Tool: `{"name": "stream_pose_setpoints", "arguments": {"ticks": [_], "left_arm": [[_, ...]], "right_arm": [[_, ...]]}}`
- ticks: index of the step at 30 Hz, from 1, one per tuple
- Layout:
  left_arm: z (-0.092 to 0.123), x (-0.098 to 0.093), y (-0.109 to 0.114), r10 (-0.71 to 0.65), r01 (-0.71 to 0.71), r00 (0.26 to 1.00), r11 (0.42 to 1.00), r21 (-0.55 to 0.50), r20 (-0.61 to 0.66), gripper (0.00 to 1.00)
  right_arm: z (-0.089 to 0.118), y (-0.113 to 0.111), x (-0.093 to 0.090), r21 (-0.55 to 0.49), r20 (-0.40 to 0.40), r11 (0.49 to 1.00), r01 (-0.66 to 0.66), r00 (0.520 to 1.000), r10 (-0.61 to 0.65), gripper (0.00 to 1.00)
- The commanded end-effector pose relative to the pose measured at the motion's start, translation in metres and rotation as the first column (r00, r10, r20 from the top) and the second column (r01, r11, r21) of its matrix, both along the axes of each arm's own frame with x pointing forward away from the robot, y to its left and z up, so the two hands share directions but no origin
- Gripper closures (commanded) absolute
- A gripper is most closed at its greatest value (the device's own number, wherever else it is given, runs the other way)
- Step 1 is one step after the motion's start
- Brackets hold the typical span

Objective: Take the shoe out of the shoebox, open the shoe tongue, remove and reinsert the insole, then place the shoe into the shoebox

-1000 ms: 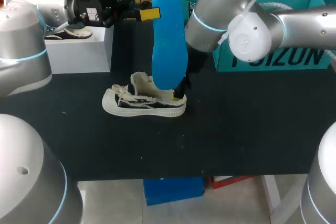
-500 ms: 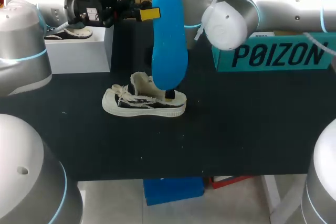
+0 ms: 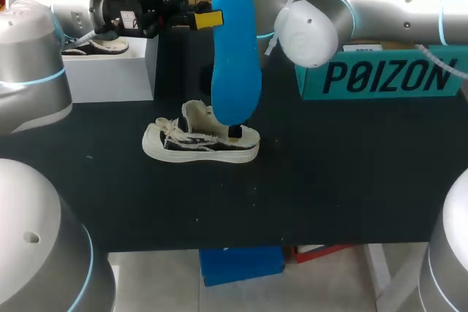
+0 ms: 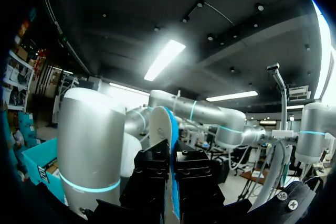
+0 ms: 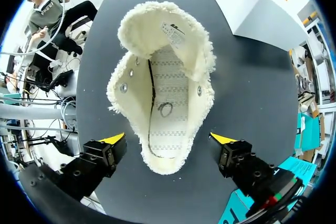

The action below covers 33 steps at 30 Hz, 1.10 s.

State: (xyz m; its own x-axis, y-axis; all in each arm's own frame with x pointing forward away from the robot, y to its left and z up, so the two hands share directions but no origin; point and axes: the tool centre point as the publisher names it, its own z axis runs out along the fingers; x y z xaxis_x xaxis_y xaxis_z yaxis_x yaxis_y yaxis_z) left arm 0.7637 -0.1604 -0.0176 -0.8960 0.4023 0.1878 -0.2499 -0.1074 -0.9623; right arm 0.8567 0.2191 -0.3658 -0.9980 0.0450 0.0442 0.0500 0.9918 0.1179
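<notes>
The shoe point(image 3: 197, 147) sits on its sole on the black table point(image 3: 329, 195), toe toward my left, out of the box. From the right wrist view I look straight down into it point(image 5: 163, 77) — fleecy lining, tongue folded back and open, the stitched footbed bare.

The blue insole point(image 3: 235, 56) stands nearly upright over the shoe's heel end, its lower end well above the opening. My left gripper point(image 3: 212, 18) is clamped on its upper edge; in the left wrist view the insole point(image 4: 159, 127) runs edge-on between the two black fingers, pinched from both sides.

My right gripper point(image 5: 168, 139) hovers above the shoe with its fingers spread wide — one yellow tip on each side of the heel, neither touching it. In the head view it is hidden behind the insole.

The teal shoebox point(image 3: 380, 78) stands at the table's far right, behind my right arm point(image 3: 380, 5), well apart from the shoe. A white box point(image 3: 110, 71) stands at the far left.
</notes>
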Motion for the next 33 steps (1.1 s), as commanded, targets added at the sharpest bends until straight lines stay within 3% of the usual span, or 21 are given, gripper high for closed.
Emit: {"name": "stream_pose_setpoints", "arguments": {"ticks": [1,9,19,33], "left_arm": [[0.000,-0.002,0.000,0.006,-0.006,1.000,1.000,0.001,0.001,1.00],[0.000,-0.002,0.000,0.006,-0.006,1.000,1.000,0.001,0.001,1.00],[0.000,-0.002,0.000,0.006,-0.006,1.000,1.000,0.001,0.001,1.00],[0.000,-0.002,0.000,0.006,-0.006,1.000,1.000,0.001,0.001,1.00]], "right_arm": [[-0.001,0.000,0.000,0.003,-0.001,1.000,-0.002,1.000,0.002,0.00],[0.000,-0.006,-0.003,0.011,0.009,1.000,0.003,1.000,-0.003,0.00],[0.001,-0.017,-0.012,0.091,0.054,0.995,0.032,0.998,-0.037,0.00],[-0.011,-0.037,-0.015,0.335,0.135,0.940,0.061,0.984,-0.112,0.00]]}}
